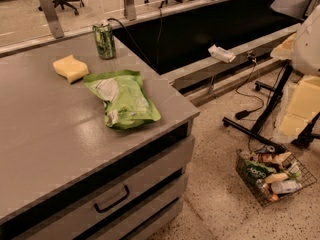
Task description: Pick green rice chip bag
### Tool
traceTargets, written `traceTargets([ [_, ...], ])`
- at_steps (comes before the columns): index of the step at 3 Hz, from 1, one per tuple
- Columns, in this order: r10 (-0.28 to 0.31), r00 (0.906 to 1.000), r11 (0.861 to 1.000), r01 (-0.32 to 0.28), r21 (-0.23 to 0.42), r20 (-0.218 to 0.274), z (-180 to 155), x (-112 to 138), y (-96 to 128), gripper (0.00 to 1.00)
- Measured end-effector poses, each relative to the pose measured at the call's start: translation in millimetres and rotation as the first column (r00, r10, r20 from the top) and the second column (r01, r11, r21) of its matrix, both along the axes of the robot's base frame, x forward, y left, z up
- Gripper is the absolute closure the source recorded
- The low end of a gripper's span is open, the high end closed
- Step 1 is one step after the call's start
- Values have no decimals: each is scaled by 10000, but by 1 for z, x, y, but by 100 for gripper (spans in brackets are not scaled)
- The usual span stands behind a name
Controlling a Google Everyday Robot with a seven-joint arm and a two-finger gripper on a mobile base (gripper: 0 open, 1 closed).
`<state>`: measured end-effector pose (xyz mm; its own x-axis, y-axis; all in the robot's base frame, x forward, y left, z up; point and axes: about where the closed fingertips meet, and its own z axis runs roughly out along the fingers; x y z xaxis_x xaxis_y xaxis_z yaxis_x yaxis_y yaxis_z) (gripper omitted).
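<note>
The green rice chip bag (123,100) lies flat on the grey counter (45,129), near its right front corner. It is light green and crinkly, with white patches. A yellow sponge (70,68) lies just left of and behind it, and a green drink can (104,40) stands upright behind the bag at the counter's back edge. My gripper is not in view. Only a pale bulky shape (307,40), perhaps part of my arm, shows at the right edge, far from the bag.
The counter has drawers with a dark handle (112,199) below. A wire basket (273,176) of packaged goods sits on the floor at the right. A black stand's legs (260,129), cables and yellow foam pieces (301,104) are behind it. A small white packet (221,53) lies on a ledge.
</note>
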<state>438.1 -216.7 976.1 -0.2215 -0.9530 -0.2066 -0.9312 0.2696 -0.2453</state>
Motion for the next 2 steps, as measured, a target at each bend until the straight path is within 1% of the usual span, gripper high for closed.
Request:
traceTargets([
  [1,0,10000,10000,0,0,0,0,0,0,0],
  [2,133,9997,9998,-136,146,192,4,11,9,0],
])
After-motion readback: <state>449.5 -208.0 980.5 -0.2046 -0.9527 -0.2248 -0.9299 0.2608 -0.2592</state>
